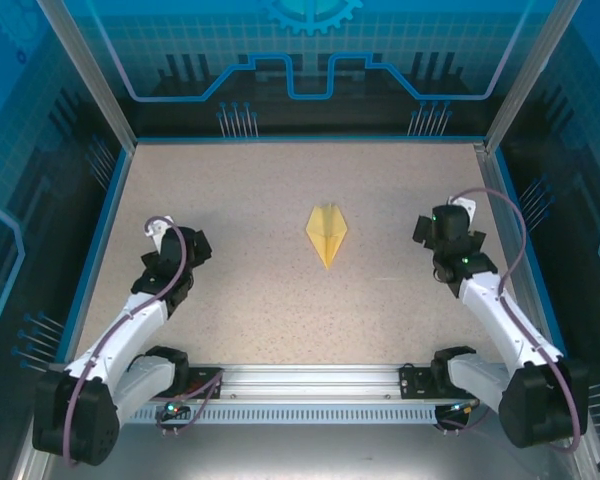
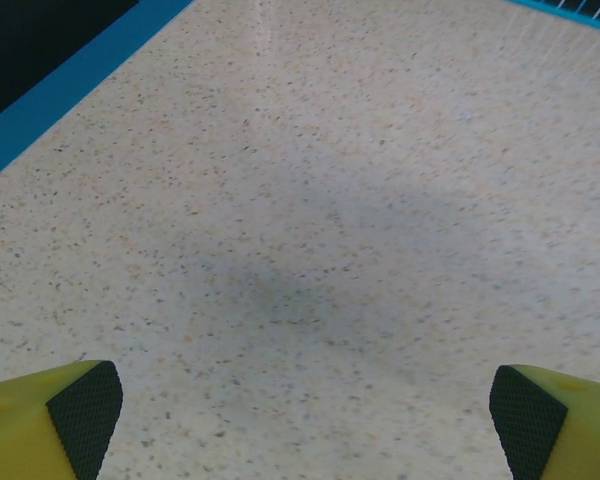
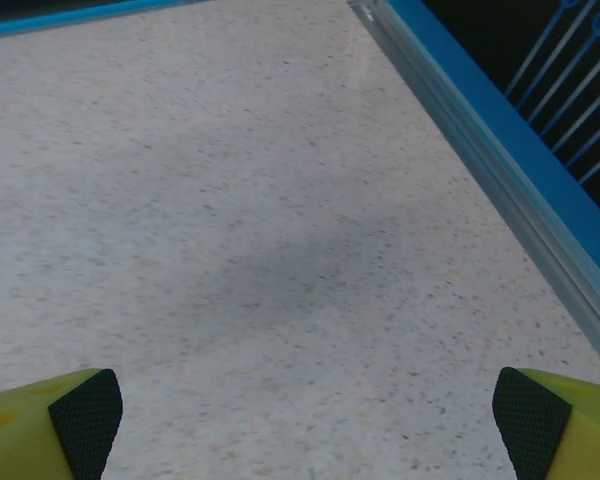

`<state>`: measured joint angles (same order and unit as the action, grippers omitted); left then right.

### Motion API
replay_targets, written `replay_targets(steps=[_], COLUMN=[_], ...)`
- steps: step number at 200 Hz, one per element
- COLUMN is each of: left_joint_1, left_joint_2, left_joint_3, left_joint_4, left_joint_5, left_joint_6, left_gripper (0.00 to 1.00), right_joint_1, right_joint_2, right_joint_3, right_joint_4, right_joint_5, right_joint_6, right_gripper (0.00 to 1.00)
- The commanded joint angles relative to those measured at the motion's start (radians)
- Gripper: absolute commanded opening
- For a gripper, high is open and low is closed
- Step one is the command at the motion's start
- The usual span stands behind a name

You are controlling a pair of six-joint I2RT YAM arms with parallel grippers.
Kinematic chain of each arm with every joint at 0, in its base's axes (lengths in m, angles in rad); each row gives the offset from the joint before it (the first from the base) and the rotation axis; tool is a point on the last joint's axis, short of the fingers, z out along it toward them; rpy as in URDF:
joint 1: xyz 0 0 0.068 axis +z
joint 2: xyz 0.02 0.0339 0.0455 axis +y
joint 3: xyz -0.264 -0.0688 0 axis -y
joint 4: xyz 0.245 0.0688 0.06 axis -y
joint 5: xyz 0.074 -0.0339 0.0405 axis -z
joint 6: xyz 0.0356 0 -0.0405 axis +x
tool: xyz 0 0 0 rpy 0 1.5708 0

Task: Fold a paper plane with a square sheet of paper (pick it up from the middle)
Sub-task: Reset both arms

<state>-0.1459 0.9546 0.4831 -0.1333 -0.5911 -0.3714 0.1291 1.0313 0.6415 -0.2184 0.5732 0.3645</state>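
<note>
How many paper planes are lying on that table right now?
1. The paper plane lies flat near the middle of the table, between the left arm and right arm, nose pointing toward their bases. Small patches under the arms are hidden.

A speckled beige bench (image 1: 250, 300) fills the floor of an enclosure. Blue edging (image 1: 300, 139) runs along its far side and both flanks. Behind it stands a translucent blue back wall (image 1: 180, 50) printed with a fine grid and a gear emblem (image 1: 313, 12). Slanted metal posts (image 1: 85, 70) frame the corners. A silver slotted rail (image 1: 310, 378) lies across the near edge. A soft grey shadow (image 2: 280, 290) falls on the bench.
</note>
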Motion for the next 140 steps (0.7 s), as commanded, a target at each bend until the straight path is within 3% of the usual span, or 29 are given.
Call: replay_targets(steps=[1,49,79,140], left_joint_1=[0.030,0.089,0.104,0.121], left_joint_2=[0.023,0.159,0.227,0.361], left_joint_3=[-0.045,-0.171,-0.186,-0.187], left_joint_4=[0.225,0.635,0.743,0.957], left_joint_5=[-0.009,0.230,0.349,0.450], left_joint_6=[0.131,0.277,0.338,0.368], left_gripper=[0.99,0.98,0.98,0.99], right_joint_1=[-0.032,-0.038,-0.039,-0.049], right_joint_2=[0.015,0.143,0.223,0.302], right_joint_3=[-0.074,-0.178,-0.215,-0.307], right_joint_4=[0.259,0.528,0.670,0.986], right_joint_5=[0.009,-0.103,-0.154,-0.261], right_joint_6=[-0.099,-0.173,-0.213,-0.285], right_gripper=[0.99,0.99,0.99,1.00])
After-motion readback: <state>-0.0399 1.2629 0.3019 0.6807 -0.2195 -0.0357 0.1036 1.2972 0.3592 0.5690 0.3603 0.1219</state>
